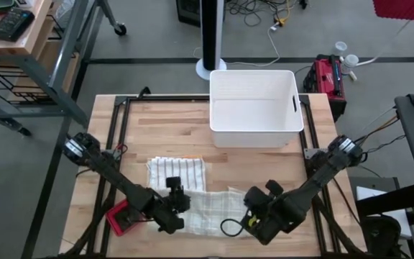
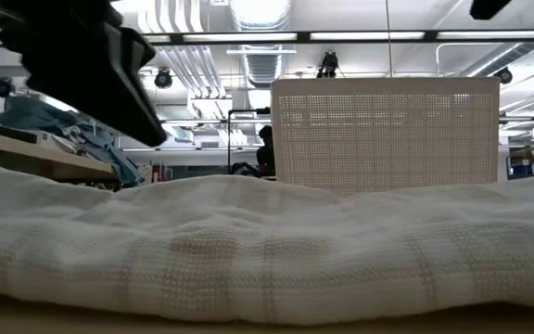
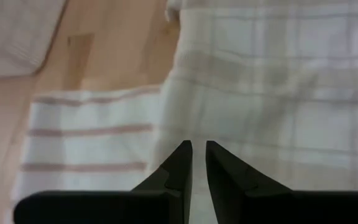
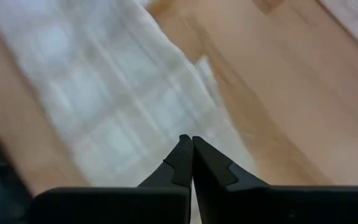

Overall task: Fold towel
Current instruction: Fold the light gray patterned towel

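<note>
A white checked towel (image 1: 210, 208) lies spread near the table's front edge, and it fills the low view as a long hump (image 2: 267, 250). My left gripper (image 1: 175, 208) stands over its left part. Its fingers (image 3: 199, 148) are almost together, and the cloth (image 3: 272, 93) lies below them. My right gripper (image 1: 254, 218) is at the towel's right end, fingers shut (image 4: 192, 142) above the towel's corner (image 4: 104, 93), with no cloth showing between them. A folded pink-striped towel (image 1: 175, 173) lies just beyond. My left gripper is above the checked towel with nothing between the two fingertips, coming slanting down from the near left. My right gripper does not touch the towel.
A white plastic bin (image 1: 254, 108) stands at the table's far middle and shows behind the towel in the low view (image 2: 383, 130). A red object (image 1: 121, 218) lies under my left arm at the near left. Bare wood lies between the towels and the bin.
</note>
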Available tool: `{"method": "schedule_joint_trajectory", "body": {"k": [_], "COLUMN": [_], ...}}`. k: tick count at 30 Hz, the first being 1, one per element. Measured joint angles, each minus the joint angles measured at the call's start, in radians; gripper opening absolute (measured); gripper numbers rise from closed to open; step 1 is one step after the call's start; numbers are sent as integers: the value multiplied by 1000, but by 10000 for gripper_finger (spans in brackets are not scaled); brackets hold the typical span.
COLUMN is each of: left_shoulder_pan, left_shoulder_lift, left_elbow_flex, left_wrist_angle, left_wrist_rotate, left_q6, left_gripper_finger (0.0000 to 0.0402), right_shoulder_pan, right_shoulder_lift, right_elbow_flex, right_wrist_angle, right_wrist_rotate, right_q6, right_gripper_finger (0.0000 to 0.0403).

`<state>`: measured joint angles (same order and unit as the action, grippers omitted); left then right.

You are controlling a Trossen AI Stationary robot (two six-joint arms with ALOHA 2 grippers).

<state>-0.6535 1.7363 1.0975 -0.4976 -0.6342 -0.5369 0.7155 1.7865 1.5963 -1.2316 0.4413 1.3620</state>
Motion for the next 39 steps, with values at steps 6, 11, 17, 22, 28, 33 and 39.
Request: {"method": "schedule_joint_trajectory", "body": {"k": [6, 11, 17, 22, 28, 33, 39], "left_shoulder_pan": [36, 11, -27, -38, -28, 31, 80], "left_shoulder_lift": [-3, -9, -10, -12, -16, 21, 73], "left_elbow_flex": [9, -11, -27, -27, -26, -23, -2], "left_wrist_angle": [-1, -6, -3, 10, 136, 339, 358], "left_wrist_rotate": [26, 122, 153, 161, 252, 344, 331], "left_q6": [44, 38, -18, 10, 129, 162, 161], "left_gripper_finger": [36, 36, 36, 36, 36, 36, 36], "right_shoulder_pan": [3, 5, 7, 9, 25, 53, 131], "right_shoulder_lift": [1, -2, -73, -173, -274, -342, -380], "right_elbow_flex": [-29, -130, -351, -594, -772, -795, -785], "right_wrist_angle": [23, 74, 318, 575, 691, 691, 691], "right_wrist_rotate": [2, -70, -120, -75, -46, 3, -15], "right_q6": [49, 79, 69, 113, 200, 229, 311], "right_gripper_finger": [2, 2, 1, 1, 0, 24, 97]}}
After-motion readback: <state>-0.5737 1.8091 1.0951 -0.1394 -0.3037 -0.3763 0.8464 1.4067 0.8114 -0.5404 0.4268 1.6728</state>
